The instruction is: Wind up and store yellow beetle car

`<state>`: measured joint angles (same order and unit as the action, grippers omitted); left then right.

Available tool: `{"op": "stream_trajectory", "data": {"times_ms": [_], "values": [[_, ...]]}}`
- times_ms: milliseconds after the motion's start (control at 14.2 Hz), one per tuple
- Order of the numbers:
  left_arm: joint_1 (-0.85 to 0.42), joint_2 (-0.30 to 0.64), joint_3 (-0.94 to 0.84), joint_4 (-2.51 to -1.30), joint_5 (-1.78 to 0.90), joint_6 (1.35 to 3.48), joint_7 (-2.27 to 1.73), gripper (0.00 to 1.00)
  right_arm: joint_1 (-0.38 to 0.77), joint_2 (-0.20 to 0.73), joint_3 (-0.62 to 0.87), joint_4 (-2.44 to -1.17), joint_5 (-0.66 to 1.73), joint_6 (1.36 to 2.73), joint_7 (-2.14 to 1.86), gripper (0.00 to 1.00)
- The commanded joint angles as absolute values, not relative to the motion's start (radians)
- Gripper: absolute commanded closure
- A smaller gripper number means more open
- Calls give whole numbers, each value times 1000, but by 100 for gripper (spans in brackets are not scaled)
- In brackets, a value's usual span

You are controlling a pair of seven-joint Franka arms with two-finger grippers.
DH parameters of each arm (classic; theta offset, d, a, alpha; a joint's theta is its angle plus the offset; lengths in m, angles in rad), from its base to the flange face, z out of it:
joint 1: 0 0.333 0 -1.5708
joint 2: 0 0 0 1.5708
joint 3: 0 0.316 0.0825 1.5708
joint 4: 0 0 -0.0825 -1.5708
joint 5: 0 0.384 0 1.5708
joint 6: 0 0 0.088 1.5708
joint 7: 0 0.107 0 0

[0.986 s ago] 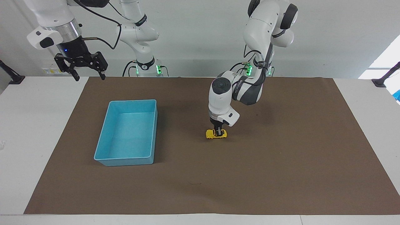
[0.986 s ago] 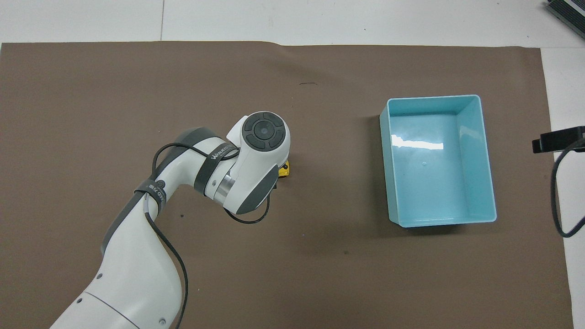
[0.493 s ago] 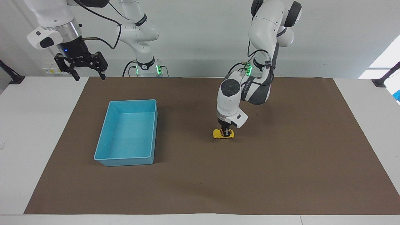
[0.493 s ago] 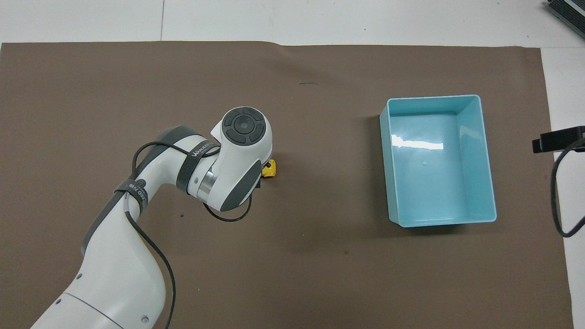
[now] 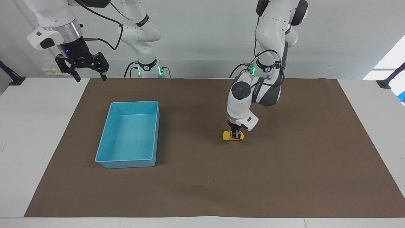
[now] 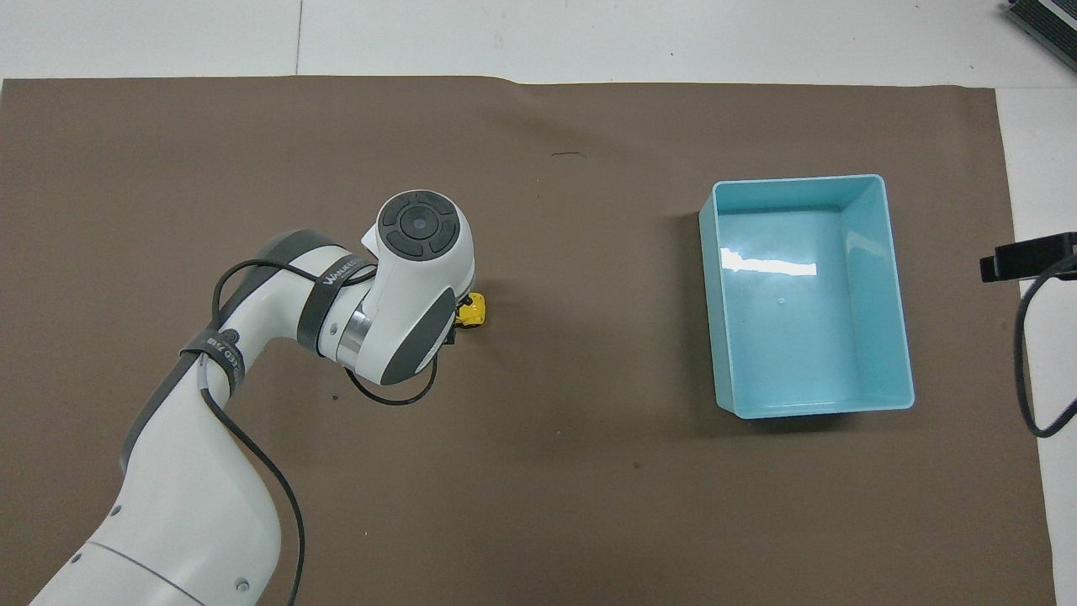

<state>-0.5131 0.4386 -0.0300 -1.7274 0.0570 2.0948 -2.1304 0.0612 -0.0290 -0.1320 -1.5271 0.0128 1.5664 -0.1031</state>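
Brown mat (image 5: 284, 177) covers your bench (image 5: 31, 133), carrying one blue bin (image 5: 128, 134) and one yellow beetle car (image 5: 228, 136). Since a second ago the car has slid along the mat toward the left arm's end, away from the bin. Your left tool (image 5: 235, 134) points straight down, clamped on the car; your right tool (image 5: 90, 76) waits raised, fingers spread, empty.

Even bright overhead light, both views sharp, no motion blur. White glare streak on blue bin (image 6: 770, 268) floor, soft shadows on brown mat (image 5: 284, 177) beside the bin and under the left arm. Blown-out bright patch at facing view's edge, left arm's end
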Motion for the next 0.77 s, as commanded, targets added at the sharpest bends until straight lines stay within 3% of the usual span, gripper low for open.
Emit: {"op": "stream_trajectory", "data": {"times_ms": [0, 70, 141, 422, 704], "values": [[-492, 462, -26, -1789, 97, 2118, -2118, 63, 64, -41, -137, -1540, 8, 1551, -86, 0], [-492, 462, -26, -1789, 97, 2117, -2118, 47, 64, -41, -137, -1540, 8, 1551, -86, 0], [-491, 450, -26, -1786, 100, 2115, -2106, 0, 64, -41, -137, -1540, 8, 1551, -86, 0], [-489, 310, -26, -1749, 95, 1996, -2031, 0, 64, -41, -137, -1540, 9, 1551, -86, 0], [-459, 281, -26, -1746, 89, 1968, -1988, 0, 69, -41, -132, -1540, 12, 1551, -87, 0]]}}
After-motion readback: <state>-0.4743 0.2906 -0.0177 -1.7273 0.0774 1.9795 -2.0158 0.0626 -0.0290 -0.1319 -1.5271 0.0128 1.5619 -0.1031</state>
